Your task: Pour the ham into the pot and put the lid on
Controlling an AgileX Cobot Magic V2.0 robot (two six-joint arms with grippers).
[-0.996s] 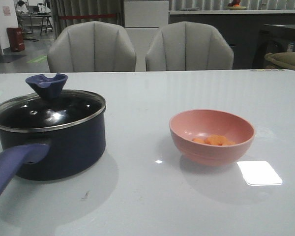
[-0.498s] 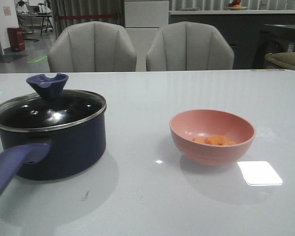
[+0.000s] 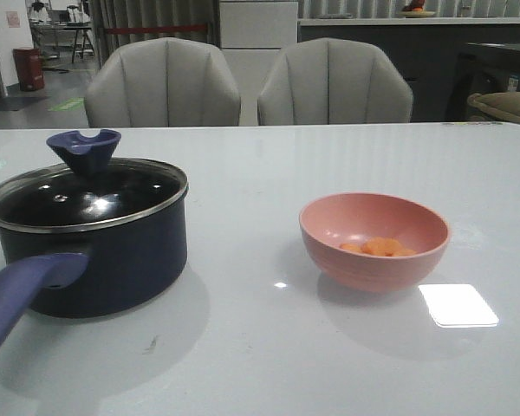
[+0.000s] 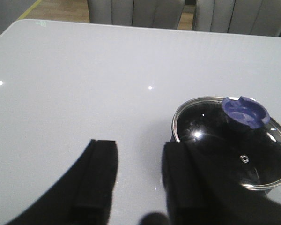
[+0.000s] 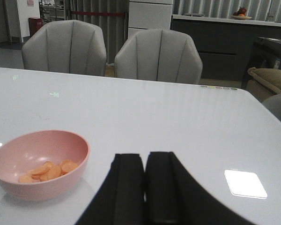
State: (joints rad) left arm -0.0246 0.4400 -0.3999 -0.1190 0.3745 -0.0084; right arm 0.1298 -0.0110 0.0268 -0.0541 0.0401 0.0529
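Observation:
The dark navy pot stands at the left of the table with its long blue-purple handle pointing toward me. The glass lid with its blue-purple knob rests on the pot. Orange ham chunks lie in a salmon-pink bowl at the right. Neither gripper shows in the front view. In the left wrist view my left gripper is open over bare table beside the pot. In the right wrist view my right gripper is shut and empty, apart from the bowl and the ham.
Two grey chairs stand behind the table's far edge. A bright light patch reflects on the white tabletop near the bowl.

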